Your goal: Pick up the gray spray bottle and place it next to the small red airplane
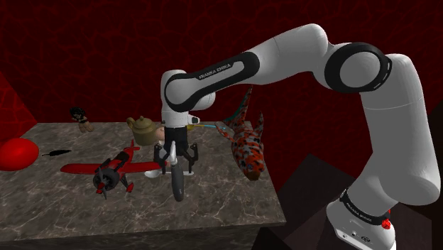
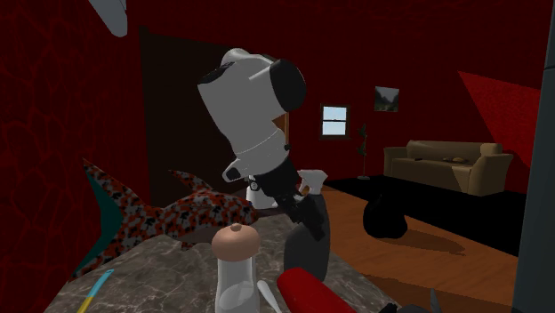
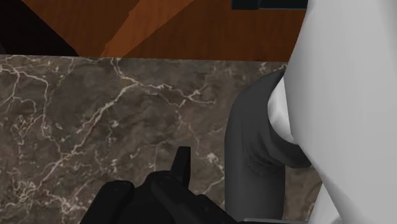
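Pincer [image 1: 178, 158] at top of gray spray bottle [image 1: 177, 183]; cannot tell whether clamped or loose. Bottle upright, just beside red airplane [image 1: 121, 165], low over counter [image 1: 220, 206]; contact unclear. Likely placing step: settle base flat, avoid nudging wing, release gently, lift straight.

Dark red walls [image 2: 53, 89] enclose a wooden floor [image 2: 445, 249], a tan sofa [image 2: 445, 164] and a small bright window [image 2: 334, 120] in dim light.
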Motion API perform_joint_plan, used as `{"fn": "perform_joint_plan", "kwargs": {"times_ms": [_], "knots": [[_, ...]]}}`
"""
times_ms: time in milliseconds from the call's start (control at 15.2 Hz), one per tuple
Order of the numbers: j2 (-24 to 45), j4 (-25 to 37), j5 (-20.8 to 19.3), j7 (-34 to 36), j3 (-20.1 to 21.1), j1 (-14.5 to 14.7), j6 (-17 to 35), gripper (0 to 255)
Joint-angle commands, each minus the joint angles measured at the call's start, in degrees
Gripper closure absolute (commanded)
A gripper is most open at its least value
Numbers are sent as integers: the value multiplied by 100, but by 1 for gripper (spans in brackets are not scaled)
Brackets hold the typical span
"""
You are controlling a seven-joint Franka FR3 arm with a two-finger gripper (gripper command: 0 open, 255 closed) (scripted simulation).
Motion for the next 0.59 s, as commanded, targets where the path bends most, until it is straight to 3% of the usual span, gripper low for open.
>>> {"fn": "perform_joint_plan", "kwargs": {"times_ms": [0, 330, 528], "knots": [[0, 0, 0, 0, 0, 0, 0, 0], [-72, 561, -42, 48, -30, -129, -671, 0], [-72, 561, -42, 48, -30, -130, -671, 0]]}}
